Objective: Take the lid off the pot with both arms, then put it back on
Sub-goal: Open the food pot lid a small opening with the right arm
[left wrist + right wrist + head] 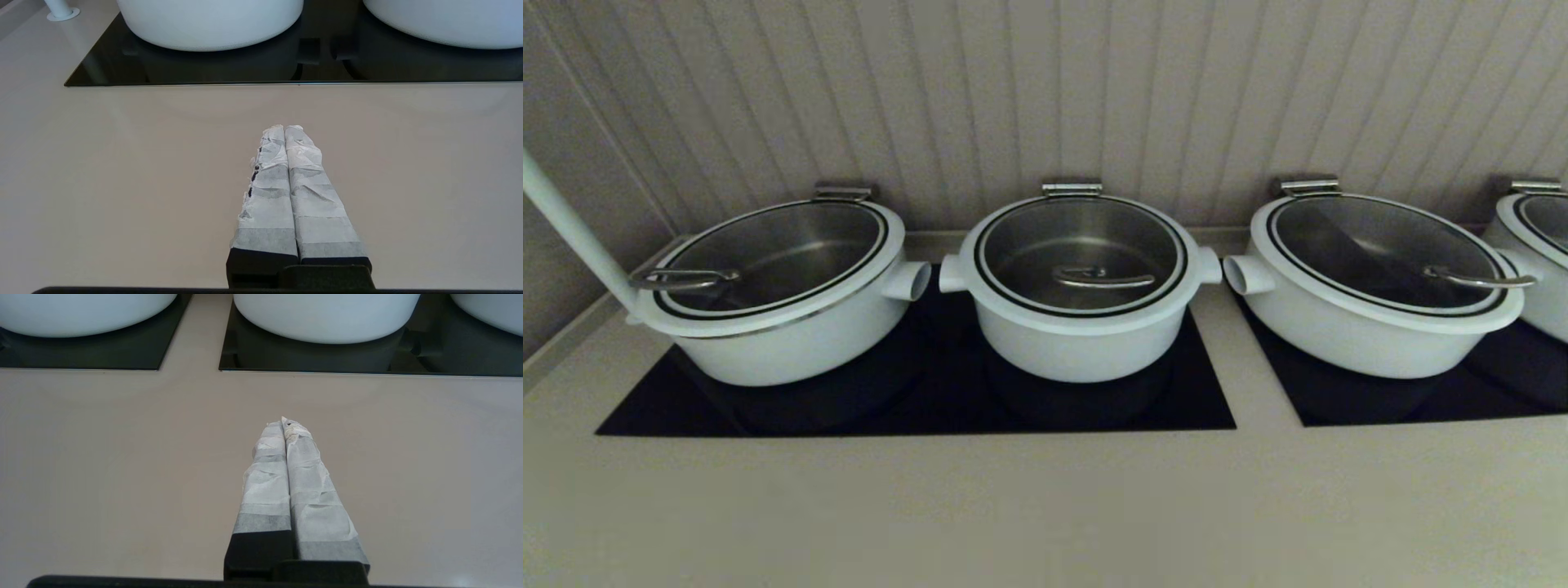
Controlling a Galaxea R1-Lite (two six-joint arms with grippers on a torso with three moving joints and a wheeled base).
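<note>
Still at start: we see lid (1081, 255) seated on pot (1081, 327), centre of head frame. Left hand (284, 130) and right hand (284, 424) low over tabletop (1045, 506), fingers pressed together, holding nothing. Next, we judge: open both, reach lid rim.

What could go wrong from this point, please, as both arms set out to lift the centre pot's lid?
1. The round glass lid with a white rim offers only one curved steel handle at its centre, tight for two grippers.
2. The left gripper and right gripper are shut over bare counter, so they must open before reaching it.
3. The deep white pot has wide white pots close on each side, which an arm could bump.
</note>
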